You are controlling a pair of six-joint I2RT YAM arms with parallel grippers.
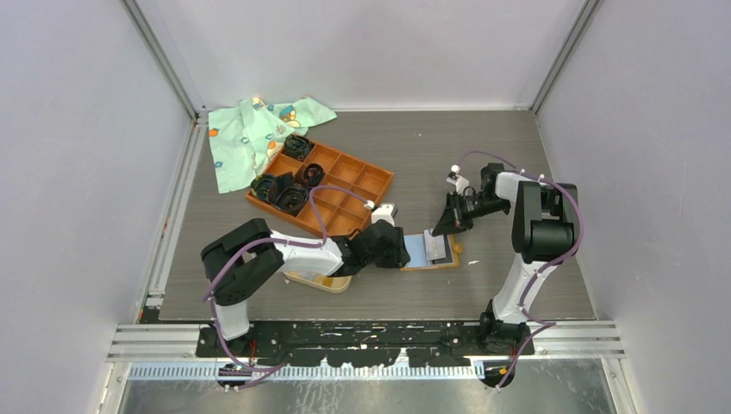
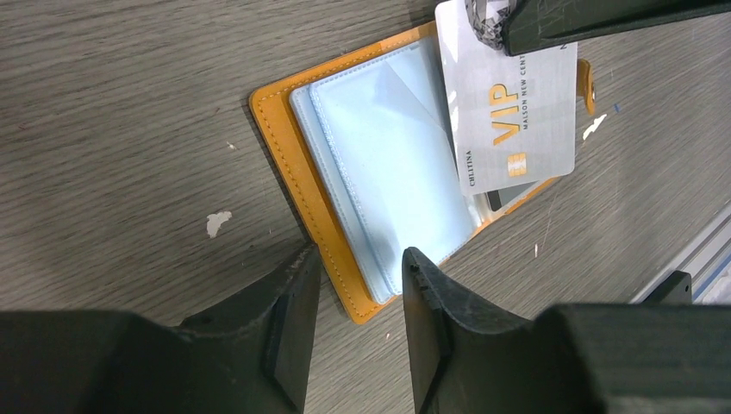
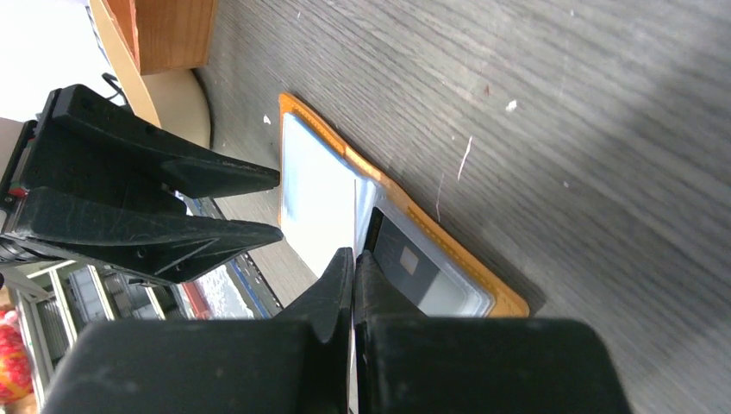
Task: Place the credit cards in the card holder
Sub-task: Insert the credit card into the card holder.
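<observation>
A pale silver credit card marked VIP (image 2: pixel 509 112) hangs over the open orange wallet (image 2: pixel 297 185), pinched at its top corner by my right gripper (image 1: pixel 450 226), which is shut on it. In the right wrist view that card (image 3: pixel 355 211) shows edge-on between the closed fingertips of the right gripper (image 3: pixel 354 259). A second, dark credit card (image 3: pixel 409 259) lies in a clear wallet sleeve. My left gripper (image 2: pixel 358 267) stands open, low over the wallet's near corner, one finger on each side. The beige bin sits partly hidden under the left arm.
An orange grid tray (image 1: pixel 345 185) holding black coiled bands (image 1: pixel 289 194) stands at the back left, next to a green patterned cloth (image 1: pixel 250 134). The two grippers are close together over the wallet. The metal rail (image 1: pixel 371 332) runs along the table's near edge.
</observation>
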